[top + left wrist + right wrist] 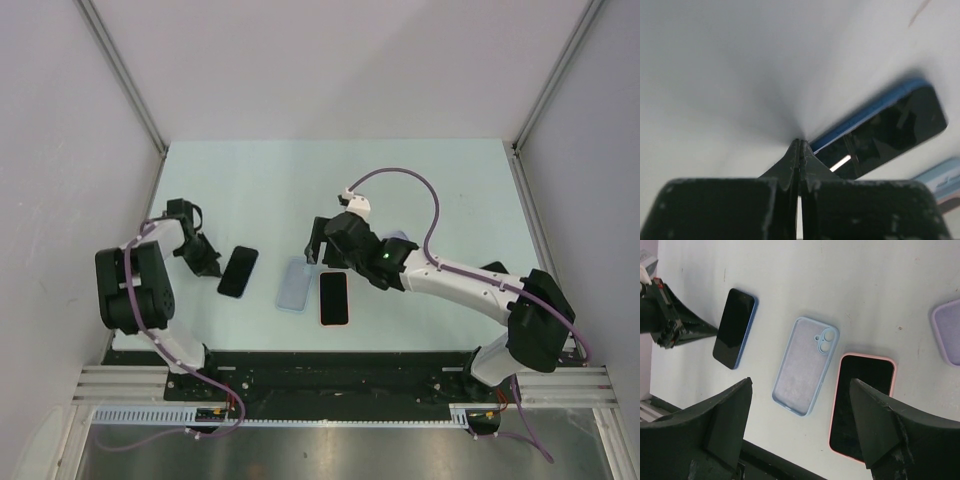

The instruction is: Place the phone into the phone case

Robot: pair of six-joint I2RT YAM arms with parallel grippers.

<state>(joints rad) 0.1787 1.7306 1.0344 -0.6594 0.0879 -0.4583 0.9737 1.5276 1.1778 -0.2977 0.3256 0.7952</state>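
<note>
Now the closed, empty left hand should nudge the blue phone low at its edge toward the light-blue case; right hand spread wide.

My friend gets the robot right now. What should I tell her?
Left gripper: jaws shut, holding nothing, tips by the edge of the blue phone.
Right gripper: jaws open, empty, above the light blue case.
The case lies empty, inside up, between the blue phone and a pink-cased phone.
Done: nothing yet.
Left to do: lift the blue phone, probably the one meant, and press it into the case.
</note>
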